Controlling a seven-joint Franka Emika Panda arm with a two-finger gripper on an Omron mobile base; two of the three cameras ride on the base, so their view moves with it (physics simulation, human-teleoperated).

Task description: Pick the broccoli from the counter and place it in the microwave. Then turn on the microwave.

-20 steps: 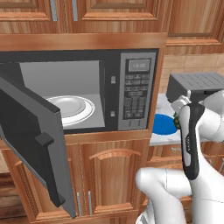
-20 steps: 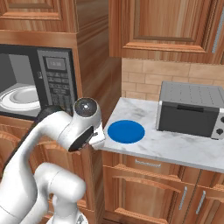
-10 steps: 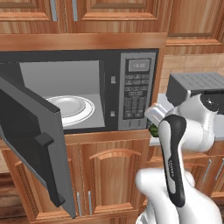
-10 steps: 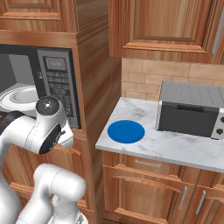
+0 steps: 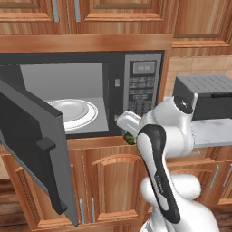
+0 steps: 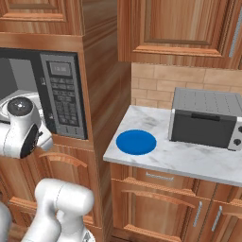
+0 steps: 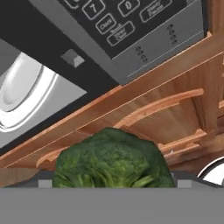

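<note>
Nearest, in the hand view: the broccoli (image 7: 113, 159) is seen low and centred, right where the fingers would rise; it is judged to be gripped between wide-set jaws, the tips themselves being hidden behind the floret

In the left base view a sliver of dark green shows at the gripper (image 5: 130, 136), just below the front lower edge of the microwave (image 5: 136, 63), under its keypad side

Beyond the floret: the wooden ledge under the microwave, then the keypad (image 7: 118, 17)

The white plate (image 5: 74, 112) lies inside the open cavity, up and to the arm's left of the broccoli

Judged: the carry must rise over the cavity's front edge and shift left, clear of the swung-open door (image 5: 31, 136)

Farthest to the right: the counter (image 6: 189, 158), bearing a blue disc (image 6: 136, 142) and a toaster oven (image 6: 208, 118)
</note>
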